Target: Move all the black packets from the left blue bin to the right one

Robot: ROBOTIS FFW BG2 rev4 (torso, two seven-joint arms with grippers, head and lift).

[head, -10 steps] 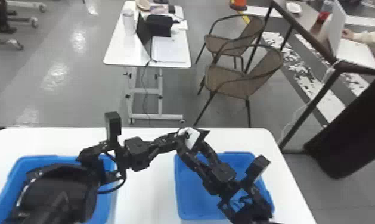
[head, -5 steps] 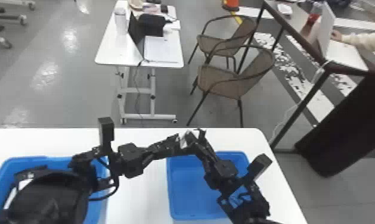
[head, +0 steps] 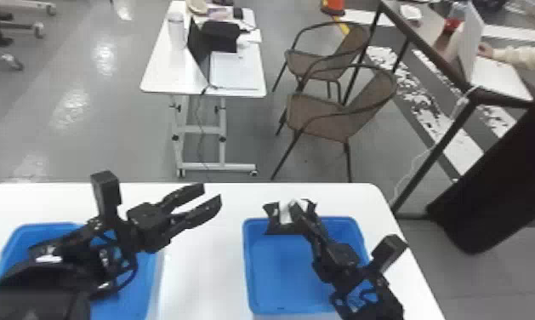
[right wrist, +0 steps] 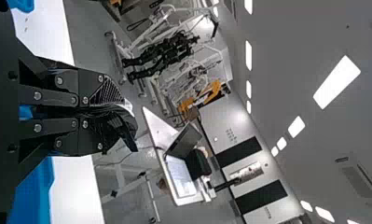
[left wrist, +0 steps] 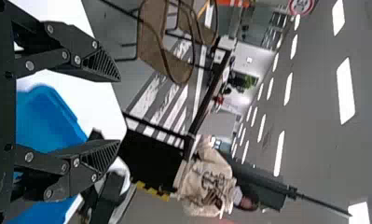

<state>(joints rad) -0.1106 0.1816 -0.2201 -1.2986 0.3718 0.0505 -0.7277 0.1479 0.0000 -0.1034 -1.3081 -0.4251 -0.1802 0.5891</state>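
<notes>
Handover's done: half a second back both grippers met at the packet. Now my left gripper (head: pixel 212 193) is off it, fingers apart, left of centre. My right gripper (head: pixel 294 207) has the black packet (head: pixel 277 228) clamped over the far rim of the right blue bin (head: pixel 274 268), lower centre-right. I'd lower and release next.

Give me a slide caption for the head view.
Right pincer gripping a black packet, left pincer open and empty, over a white table.
</notes>
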